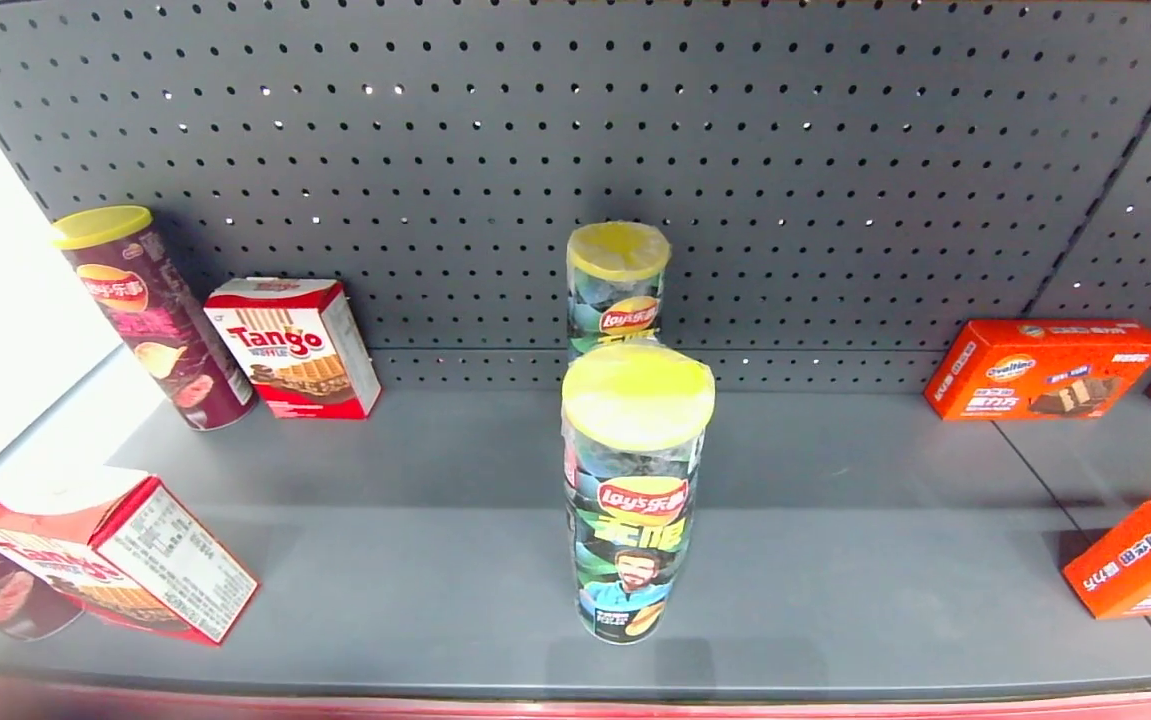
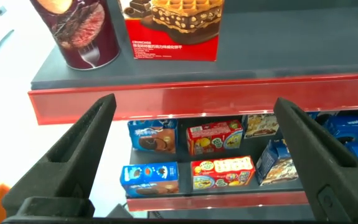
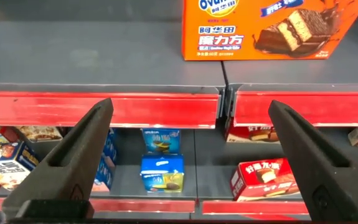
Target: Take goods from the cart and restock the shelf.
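- Left gripper [image 2: 194,102]: two black fingers spread wide, holding nothing, facing the shelf's red front edge [image 2: 328,87].
- Right gripper [image 3: 190,104]: also spread and empty, with an orange box [image 3: 263,28] on the shelf beyond it.
- Chip can [image 1: 635,490]: upright mid-shelf, a tall tube with a yellow lid and a blue-green label.
- Second can [image 1: 617,290]: matching, at its 12 o'clock, against the grey pegboard [image 1: 535,150].
- Maroon can [image 1: 150,320] and wafer box [image 1: 295,345]: at 10 o'clock.
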